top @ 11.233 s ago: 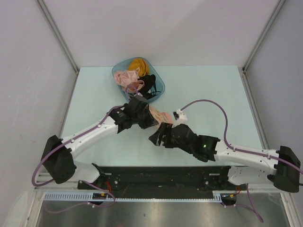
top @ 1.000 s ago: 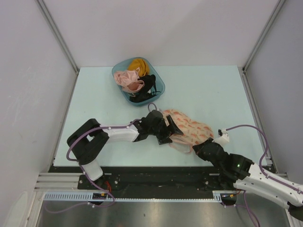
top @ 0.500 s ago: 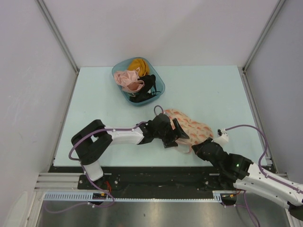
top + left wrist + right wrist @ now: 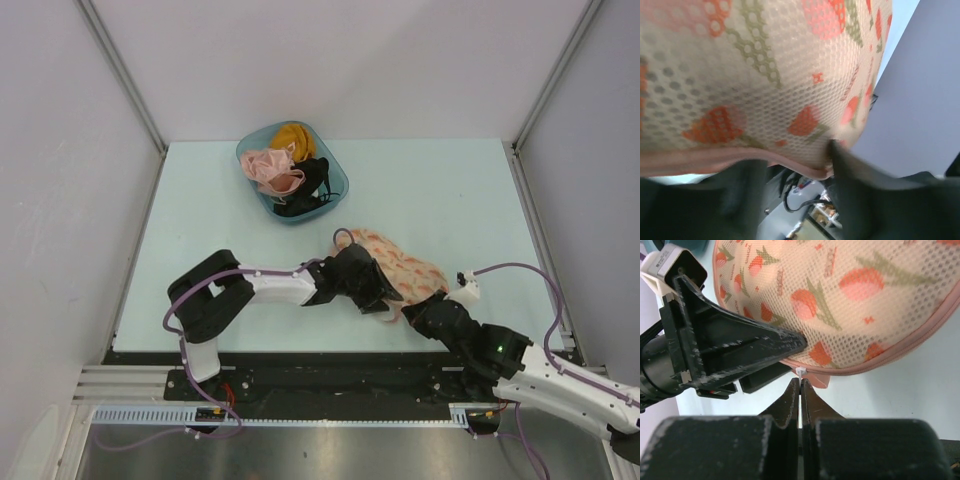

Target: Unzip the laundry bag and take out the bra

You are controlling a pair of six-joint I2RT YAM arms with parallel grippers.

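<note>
The laundry bag (image 4: 410,268), cream mesh with orange-pink tulips and a pink zipped rim (image 4: 900,351), lies on the table right of centre. My left gripper (image 4: 378,292) reaches in from the left, and its two fingers, still apart, have the bag's near rim (image 4: 790,169) between them. In the right wrist view one left finger (image 4: 745,352) lies on the mesh and the other sits under the rim. My right gripper (image 4: 800,381) is shut on the small white zipper pull (image 4: 800,372) at the rim's near edge. The bra is hidden.
A teal tub (image 4: 335,170) at the back left of centre holds pink, mustard and black garments. The right arm's purple cable (image 4: 530,275) loops over the table by the bag. White walls stand around the table.
The left gripper slid right along the bag's near side and its jaws opened around the rim. The right gripper shut on the zipper pull and moved right and lower.
</note>
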